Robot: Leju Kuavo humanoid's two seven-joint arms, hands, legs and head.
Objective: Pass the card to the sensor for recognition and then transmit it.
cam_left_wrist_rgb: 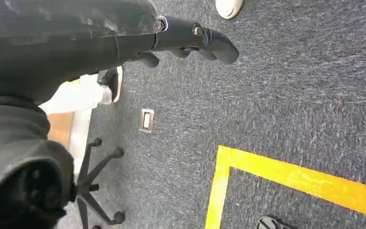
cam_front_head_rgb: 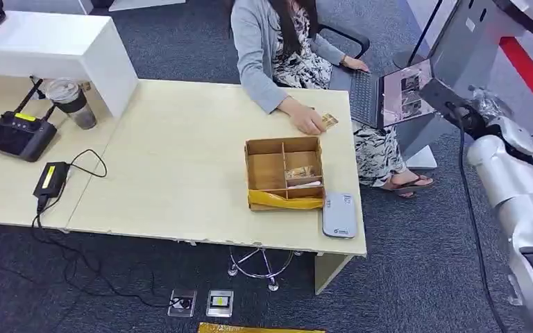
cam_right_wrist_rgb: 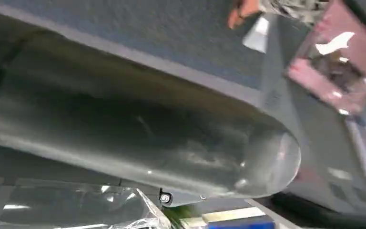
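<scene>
A person seated at the table's far side holds a gold card (cam_front_head_rgb: 330, 121) flat on the tabletop. A wooden compartment box (cam_front_head_rgb: 282, 143) stands near the table's right end with more cards (cam_front_head_rgb: 298, 173) in one compartment. The grey sensor pad (cam_front_head_rgb: 339, 215) lies beside the box at the front right corner. My right hand (cam_front_head_rgb: 447, 100) hangs raised to the right of the table, near the laptop, holding nothing; its thick grey thumb (cam_right_wrist_rgb: 171, 143) is blurred. My left hand (cam_left_wrist_rgb: 76, 43) hangs over the carpet, its dark fingers (cam_left_wrist_rgb: 209, 40) stretched out and holding nothing.
The person's open laptop (cam_front_head_rgb: 388, 94) sits on their lap right of the table (cam_front_head_rgb: 180, 159). A black router (cam_front_head_rgb: 17, 134), a plastic cup (cam_front_head_rgb: 71, 103) and a power adapter (cam_front_head_rgb: 51, 179) with cables lie at the left. A yellow strip (cam_front_head_rgb: 284, 201) lines the box's front.
</scene>
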